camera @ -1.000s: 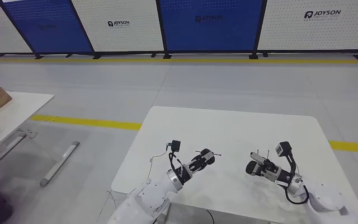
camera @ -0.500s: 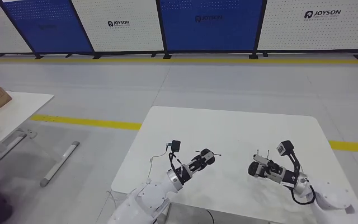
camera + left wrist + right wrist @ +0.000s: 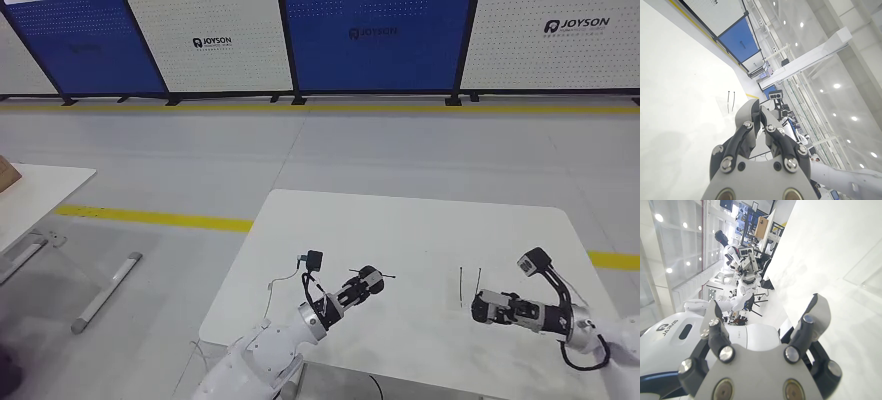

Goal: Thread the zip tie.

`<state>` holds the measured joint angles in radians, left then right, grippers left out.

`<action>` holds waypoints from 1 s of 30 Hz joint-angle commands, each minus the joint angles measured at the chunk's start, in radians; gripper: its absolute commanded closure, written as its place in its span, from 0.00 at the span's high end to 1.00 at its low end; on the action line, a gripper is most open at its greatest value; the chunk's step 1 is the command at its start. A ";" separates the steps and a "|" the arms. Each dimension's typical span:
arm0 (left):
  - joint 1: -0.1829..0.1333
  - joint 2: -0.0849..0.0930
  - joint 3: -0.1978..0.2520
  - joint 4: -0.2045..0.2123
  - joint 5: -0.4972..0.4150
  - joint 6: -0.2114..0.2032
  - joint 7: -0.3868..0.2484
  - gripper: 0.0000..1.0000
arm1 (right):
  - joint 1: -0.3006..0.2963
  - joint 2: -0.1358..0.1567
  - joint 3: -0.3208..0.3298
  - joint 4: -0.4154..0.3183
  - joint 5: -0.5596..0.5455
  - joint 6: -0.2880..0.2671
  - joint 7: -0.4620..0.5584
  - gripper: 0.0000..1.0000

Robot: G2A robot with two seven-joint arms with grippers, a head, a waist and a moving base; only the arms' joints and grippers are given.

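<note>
A thin black zip tie (image 3: 385,275) sticks out on both sides of my left gripper (image 3: 370,279), which is shut on it above the white table (image 3: 400,220) near the front edge. The left wrist view has its fingers (image 3: 753,115) pressed together. Two more black zip ties (image 3: 461,284) lie side by side on the table to the right, also seen as two ties (image 3: 731,101) in the left wrist view. My right gripper (image 3: 481,307) sits just right of and nearer than them, well above the table. It is open and holds nothing (image 3: 765,302).
The table's front edge (image 3: 330,345) runs just under both arms. A second white table (image 3: 40,190) stands off to the left across the floor. Blue and white panels (image 3: 375,45) line the far side.
My right gripper has drawn back to the right, off one of the two lying zip ties, which now shows in full; the other is still partly hidden. The left arm and its tie have stayed put.
</note>
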<state>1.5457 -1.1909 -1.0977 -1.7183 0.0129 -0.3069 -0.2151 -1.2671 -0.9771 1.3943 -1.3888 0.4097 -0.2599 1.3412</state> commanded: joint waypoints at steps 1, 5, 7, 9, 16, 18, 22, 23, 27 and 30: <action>0.000 0.000 0.000 0.000 0.000 0.000 0.000 0.00 | 0.000 0.000 0.000 0.000 0.000 0.000 0.000 1.00; 0.000 0.000 0.000 0.000 0.000 0.000 0.000 0.00 | -0.007 0.006 0.000 -0.049 -0.128 0.015 -0.076 1.00; 0.000 0.000 0.000 0.000 0.000 0.000 0.000 0.00 | -0.006 0.016 0.037 -0.094 -0.181 0.049 -0.104 1.00; 0.000 0.000 0.000 0.000 0.000 0.000 0.000 0.00 | -0.008 0.026 0.069 -0.148 -0.252 0.106 -0.117 1.00; 0.000 0.000 0.000 0.000 0.000 0.000 0.000 0.00 | 0.051 0.044 0.036 -0.299 -0.502 0.243 -0.063 1.00; 0.000 0.000 0.000 0.000 0.000 0.000 0.000 0.00 | 0.092 0.042 -0.015 -0.293 -0.561 0.279 -0.055 1.00; 0.000 0.000 0.000 0.000 0.000 0.000 0.000 0.00 | 0.184 0.029 -0.130 -0.227 -0.659 0.334 -0.051 1.00; 0.000 0.000 0.000 0.000 0.000 0.000 0.000 0.00 | 0.203 0.025 -0.147 -0.209 -0.653 0.346 -0.063 1.00; 0.000 0.000 0.000 0.000 0.000 0.000 0.000 0.00 | 0.203 0.025 -0.147 -0.209 -0.653 0.346 -0.063 1.00; 0.000 0.000 0.000 0.000 0.000 0.000 0.000 0.00 | 0.203 0.025 -0.147 -0.209 -0.653 0.346 -0.063 1.00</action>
<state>1.5457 -1.1909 -1.0977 -1.7183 0.0129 -0.3069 -0.2151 -1.0646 -0.9523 1.2475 -1.5983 -0.2433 0.0858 1.2783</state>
